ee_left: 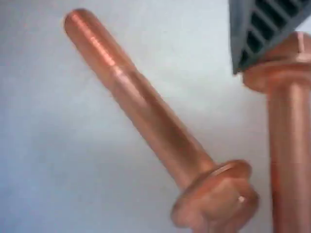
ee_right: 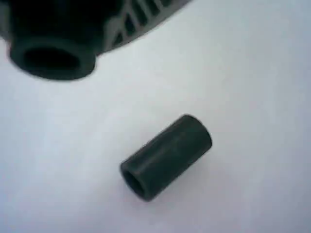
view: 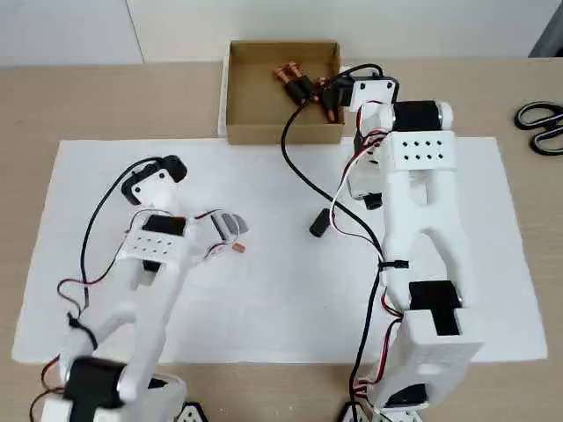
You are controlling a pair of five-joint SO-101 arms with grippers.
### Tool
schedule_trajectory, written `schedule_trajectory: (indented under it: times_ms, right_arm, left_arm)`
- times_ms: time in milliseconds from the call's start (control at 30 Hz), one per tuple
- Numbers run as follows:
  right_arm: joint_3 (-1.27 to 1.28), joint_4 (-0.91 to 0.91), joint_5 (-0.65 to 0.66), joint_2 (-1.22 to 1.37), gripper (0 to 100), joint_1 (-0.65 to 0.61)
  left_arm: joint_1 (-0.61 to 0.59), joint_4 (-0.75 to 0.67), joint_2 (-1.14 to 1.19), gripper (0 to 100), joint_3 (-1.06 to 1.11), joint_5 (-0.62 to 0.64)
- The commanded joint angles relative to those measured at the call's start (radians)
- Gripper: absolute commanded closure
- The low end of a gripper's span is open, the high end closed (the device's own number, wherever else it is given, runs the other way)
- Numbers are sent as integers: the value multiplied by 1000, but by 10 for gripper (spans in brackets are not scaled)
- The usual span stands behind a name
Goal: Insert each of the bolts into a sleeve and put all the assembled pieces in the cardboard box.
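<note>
- Your left gripper [view: 230,229] hangs over the paper [view: 264,299], well short of the box [view: 225,88] on the left arm's side. I cannot tell whether it is wide, narrow or holding anything.
- Your right gripper [ee_right: 116,24] looks closed on one sleeve [ee_right: 48,57], also short of the box.
- Assembled pieces [view: 295,77] lie inside the box, so a careless drop could knock them about.
- Two bolts lie under the left gripper. The near bolt [ee_left: 146,111] has its head just beside the shaft of the far bolt [ee_left: 289,145]. Close on one and you may shove the other, which would probably roll.
- Their long axes sit at an angle to each other, with the heads at opposite ends. The near bolt's threaded tip points away from the far bolt.
- A bolt that meets the held sleeve off-axis will likely jam at the rim. The bore of that sleeve opens toward the wrist camera.
- A loose sleeve [ee_right: 165,158] lies on its side on the paper, long axis flat and one open end showing. It is round and light, so a glancing touch could send it rolling.
</note>
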Motion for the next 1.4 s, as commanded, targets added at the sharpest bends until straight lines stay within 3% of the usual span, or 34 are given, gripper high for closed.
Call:
schedule_trajectory:
  times_ms: [0, 533, 867, 1200, 1367]
  right_arm:
    - [2, -4, -3, -61, 994, 2]
    - [2, -4, -2, -59, 992, 4]
    - [2, -5, 0, -59, 991, 4]
    - [2, -5, 0, -59, 991, 4]
    - [2, -5, 0, -59, 991, 4]
  left_arm:
    - [-6, 6, 44, 684, -73, 18]
    - [-2, 3, 87, 692, -101, 61]
    - [0, -21, 91, 973, -99, 54]
    - [2, -21, 89, 993, -99, 51]
    - [28, -21, 86, 993, -102, -83]
